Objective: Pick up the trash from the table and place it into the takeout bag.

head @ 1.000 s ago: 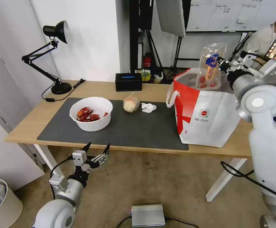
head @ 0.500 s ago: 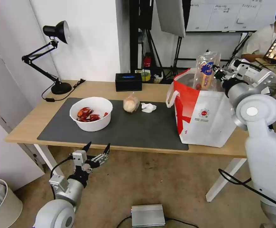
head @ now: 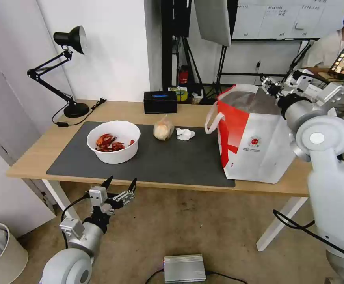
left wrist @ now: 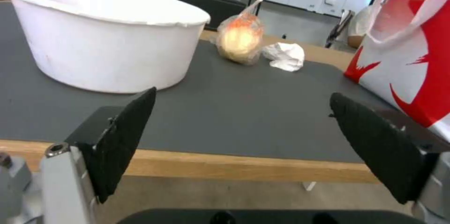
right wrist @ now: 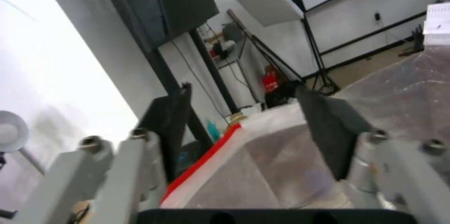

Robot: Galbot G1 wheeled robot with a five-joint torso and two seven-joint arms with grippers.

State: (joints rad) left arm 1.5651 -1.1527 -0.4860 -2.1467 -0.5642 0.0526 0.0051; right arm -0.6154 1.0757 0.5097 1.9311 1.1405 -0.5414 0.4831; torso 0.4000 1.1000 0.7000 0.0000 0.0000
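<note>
Right gripper [head: 267, 86] — arm raised and reaching over the takeout bag's [head: 254, 146] open top, fingers spread, holding nothing. Left gripper [head: 119, 188] waits in front of the table [head: 187, 112] edge, fingers wide apart — empty. Bowl [head: 114, 142], bagged bun [head: 163, 129] and tissue [head: 185, 134] lie on the mat [head: 172, 159].

Hardly anything is reading clearly. The bag [head: 258, 146], standing on the worktop [head: 34, 156], is showing a small round red logo [head: 254, 141] on its white side, with tiny lines of print beneath it that are staying too small to make out. The whiteboard [head: 282, 17] on the wall behind is carrying rows of handwritten marks, none legible. The black box [head: 160, 102] is showing a blue strip on top without readable lettering. No numbers or brand names are coming through anywhere.
</note>
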